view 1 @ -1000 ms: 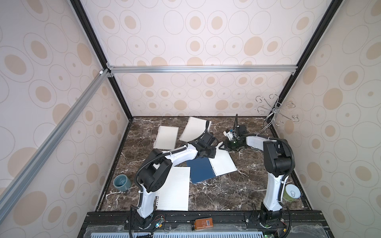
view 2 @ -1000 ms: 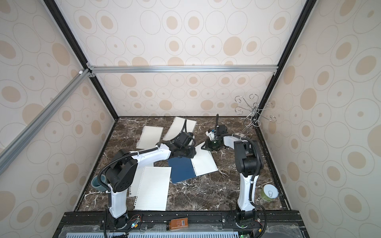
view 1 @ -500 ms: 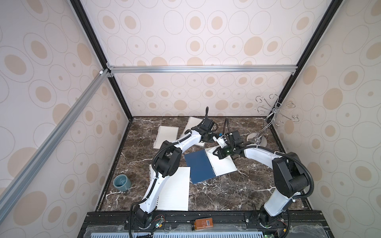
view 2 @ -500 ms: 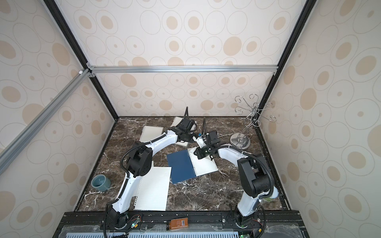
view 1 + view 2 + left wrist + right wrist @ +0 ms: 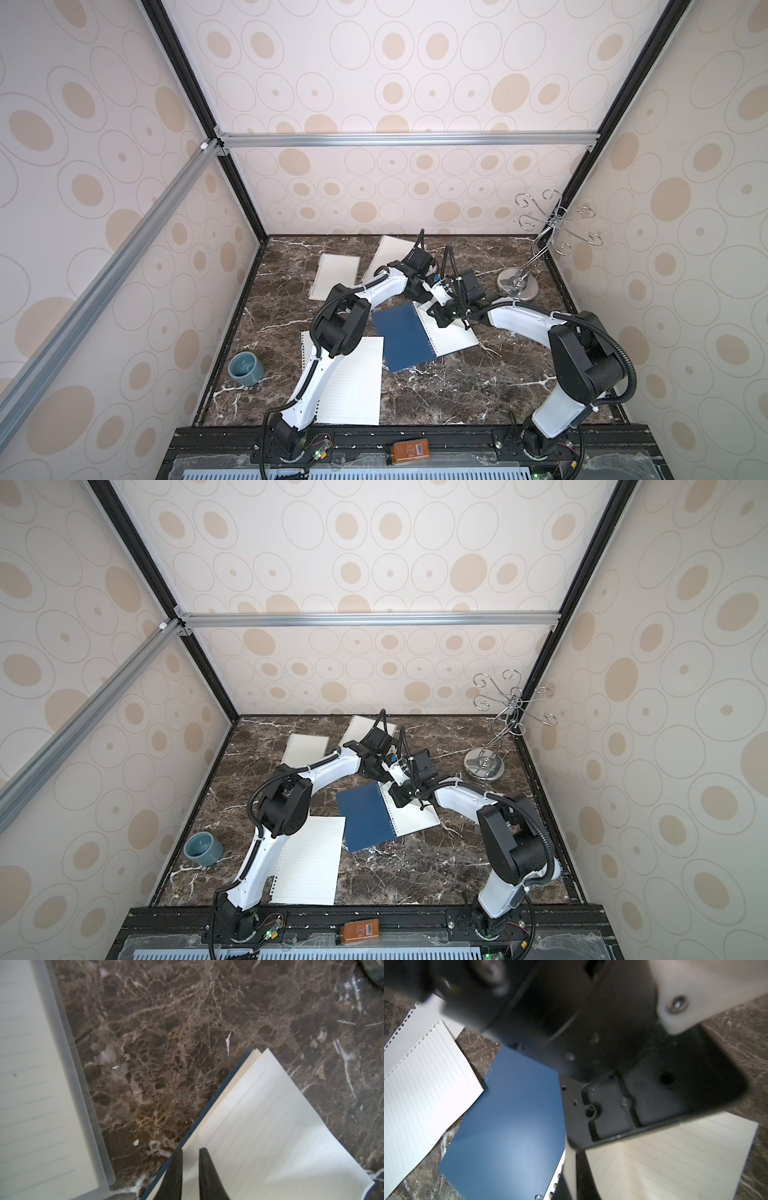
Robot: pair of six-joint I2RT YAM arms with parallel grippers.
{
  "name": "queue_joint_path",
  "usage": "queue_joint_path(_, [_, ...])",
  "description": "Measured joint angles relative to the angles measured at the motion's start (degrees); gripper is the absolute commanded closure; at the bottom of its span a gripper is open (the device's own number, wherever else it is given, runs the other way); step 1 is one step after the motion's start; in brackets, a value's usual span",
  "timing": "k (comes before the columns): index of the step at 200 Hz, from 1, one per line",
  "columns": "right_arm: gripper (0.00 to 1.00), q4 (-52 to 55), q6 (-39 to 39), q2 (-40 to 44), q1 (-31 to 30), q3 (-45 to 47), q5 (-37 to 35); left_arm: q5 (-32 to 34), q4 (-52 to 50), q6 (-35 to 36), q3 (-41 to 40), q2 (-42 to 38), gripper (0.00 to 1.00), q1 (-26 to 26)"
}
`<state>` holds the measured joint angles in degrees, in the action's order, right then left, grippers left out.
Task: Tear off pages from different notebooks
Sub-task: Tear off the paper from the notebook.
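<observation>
The open notebook [image 5: 405, 343] lay mid-table, a loose page [image 5: 357, 382] left before it, a cup [image 5: 246, 368] farther left, a second notebook [image 5: 334, 276] and a third notebook [image 5: 388, 252] behind, a stand [image 5: 517, 284] back right.

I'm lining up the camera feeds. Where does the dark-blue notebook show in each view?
Top view: the dark-blue notebook lies open just below picture centre.
Top view: the notebook again lies just below centre, slightly further left.
Left wrist: lower right, mostly white paper with a thin blue rim.
Right wrist: its cover fills the lower left.
Shared landmark: its open lined page.
</observation>
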<state>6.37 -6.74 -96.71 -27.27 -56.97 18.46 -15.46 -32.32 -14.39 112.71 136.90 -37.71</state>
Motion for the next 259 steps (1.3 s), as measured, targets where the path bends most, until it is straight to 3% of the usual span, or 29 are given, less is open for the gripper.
queue_joint_path(26, [1.0,0.0,0.0,-1.0,-0.6,-0.1,-0.6,0.0,-2.1,1.7,0.9,0.3,0.92,-0.3])
queue_joint_path(64, [1.0,0.0,-1.2,-1.0,-2.7,0.0,-3.7,0.4,-9.2,4.9,9.1,4.4,1.0,-0.1])
queue_joint_path(114, [1.0,-3.8,-10.4,5.2,-17.4,9.7,1.2,3.4,-14.9,7.4,18.0,9.0,1.0,-1.7])
queue_joint_path(137, [1.0,-3.0,-11.4,5.7,-18.0,10.1,4.2,4.3,-16.2,7.9,21.2,10.7,1.0,-2.3])
queue_joint_path(163, [1.0,-2.2,-10.6,7.5,-19.8,10.5,4.6,5.2,-17.9,8.0,23.5,11.8,1.0,-2.4])
queue_joint_path(233, [1.0,-3.0,-1.1,27.8,-35.3,18.2,5.8,5.9,-19.3,8.0,27.3,13.9,1.0,-1.9])
queue_joint_path(259, [1.0,-2.5,2.4,30.5,-36.3,19.1,6.1,5.9,-19.3,7.8,27.5,14.0,1.0,-1.9])
